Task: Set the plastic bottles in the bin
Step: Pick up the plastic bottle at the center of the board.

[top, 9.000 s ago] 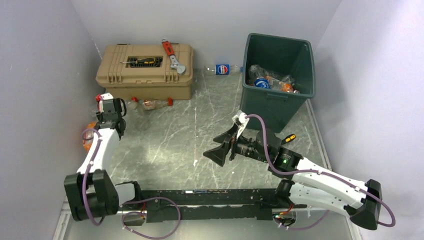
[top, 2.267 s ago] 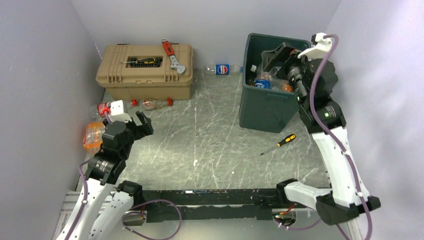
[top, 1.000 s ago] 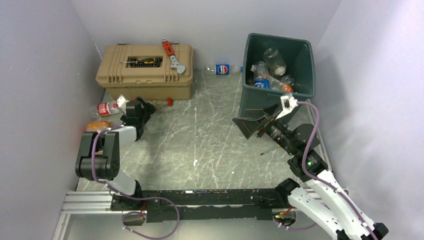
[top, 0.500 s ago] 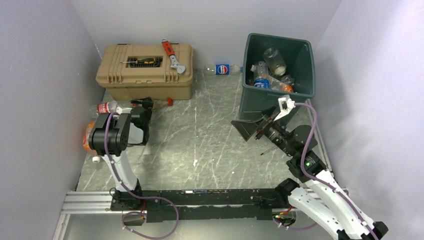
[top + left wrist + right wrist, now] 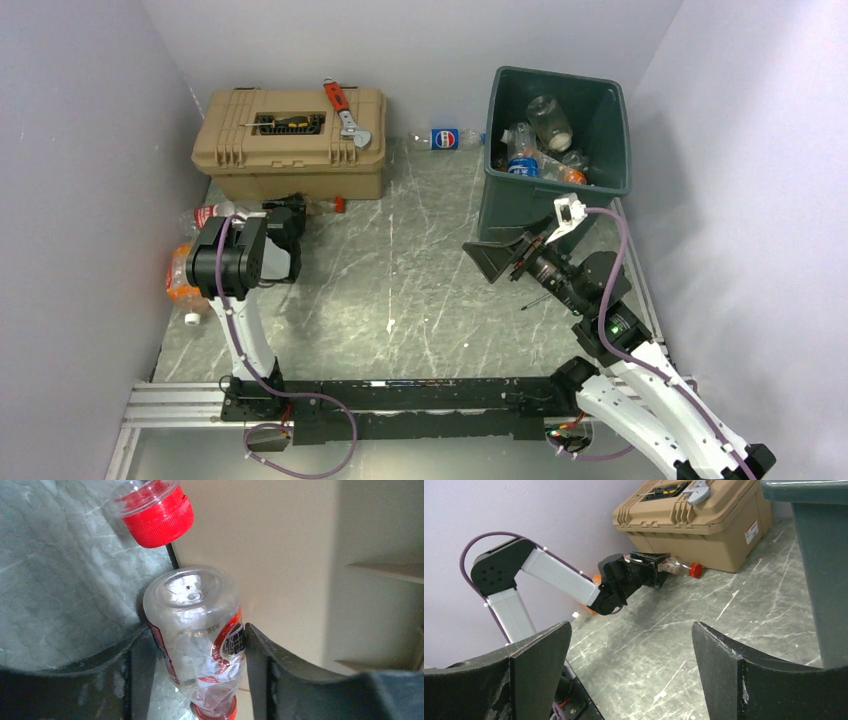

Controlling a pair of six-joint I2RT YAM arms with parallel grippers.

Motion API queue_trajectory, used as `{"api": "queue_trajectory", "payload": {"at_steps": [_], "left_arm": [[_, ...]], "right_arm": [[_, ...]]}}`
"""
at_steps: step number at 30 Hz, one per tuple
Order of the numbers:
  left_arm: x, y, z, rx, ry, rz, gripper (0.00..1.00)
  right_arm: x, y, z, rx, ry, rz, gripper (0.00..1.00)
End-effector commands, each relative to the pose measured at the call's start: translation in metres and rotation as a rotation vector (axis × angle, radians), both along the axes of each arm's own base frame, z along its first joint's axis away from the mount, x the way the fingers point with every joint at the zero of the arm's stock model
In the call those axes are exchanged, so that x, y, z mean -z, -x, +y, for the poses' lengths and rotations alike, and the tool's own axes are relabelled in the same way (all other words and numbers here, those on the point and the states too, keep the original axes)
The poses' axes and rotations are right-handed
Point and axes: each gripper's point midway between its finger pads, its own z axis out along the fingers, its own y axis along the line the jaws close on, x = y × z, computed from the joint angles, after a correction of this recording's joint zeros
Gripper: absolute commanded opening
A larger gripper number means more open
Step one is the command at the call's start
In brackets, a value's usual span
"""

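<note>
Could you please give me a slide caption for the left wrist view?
The left end effector clasps a clear red-labelled bottle lying beside the tan toolbox, another bottle's red cap beyond.

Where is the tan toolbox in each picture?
Top camera: toolbox sits upper left.
Left wrist: its tan side fills the right half.
Right wrist: top, right of centre.
Shared landmark: the left claw, around a bottle in front of it.
</note>
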Motion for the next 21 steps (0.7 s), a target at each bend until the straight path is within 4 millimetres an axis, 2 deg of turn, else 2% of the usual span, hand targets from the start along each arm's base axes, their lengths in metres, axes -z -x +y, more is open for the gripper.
{"api": "queue_trajectory", "payload": {"at_steps": [1,5,10,14,18,21], "left_arm": [[0.041,0.011,-0.003,0.016,-0.014,0.13,0.56],[0.034,0.015,-0.003,0.02,-0.021,0.094,0.39],[0.016,0.026,-0.003,0.027,-0.025,0.04,0.22],[0.001,0.042,-0.003,0.029,-0.027,0.014,0.0],[-0.015,0.066,-0.008,0.059,-0.003,-0.022,0.0],[-0.034,0.09,-0.016,0.1,0.027,-0.068,0.0]], "right_arm": [[-0.009,0.001,-0.005,0.025,-0.008,-0.04,0.95],[-0.008,0.001,-0.008,0.034,-0.011,-0.041,0.95],[-0.008,0.003,-0.007,0.029,-0.024,-0.035,0.94],[-0.01,0.005,-0.006,0.018,-0.044,-0.031,0.94],[-0.01,0.006,-0.006,0.013,-0.06,-0.026,0.94],[-0.009,0.006,-0.002,-0.006,-0.059,-0.021,0.94]]}}
